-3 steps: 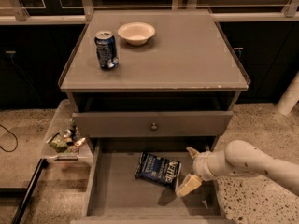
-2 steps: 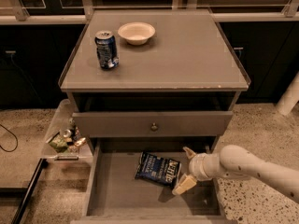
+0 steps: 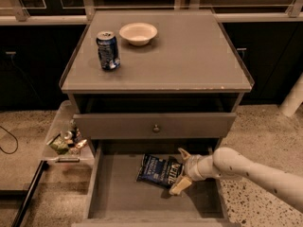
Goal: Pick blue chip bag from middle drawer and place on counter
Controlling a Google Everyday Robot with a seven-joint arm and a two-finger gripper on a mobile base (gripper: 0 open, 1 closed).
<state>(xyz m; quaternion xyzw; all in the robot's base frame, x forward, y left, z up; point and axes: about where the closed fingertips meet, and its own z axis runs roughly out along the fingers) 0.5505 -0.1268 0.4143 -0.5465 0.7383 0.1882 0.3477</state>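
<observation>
The blue chip bag (image 3: pixel 156 170) lies flat in the middle drawer (image 3: pixel 113 193). The gripper (image 3: pixel 180 170) sits at its 3 o'clock side, fingers (image 3: pixel 180 185) spread wide, holding nothing, probably ready to pinch the bag's edge.

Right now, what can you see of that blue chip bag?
The chip bag is dark blue and crinkly, with white lettering and pale edges. It lies flat, slightly askew, on the floor of the open drawer, near the back. The gripper sits at its right end, fingers spread to either side.
</observation>
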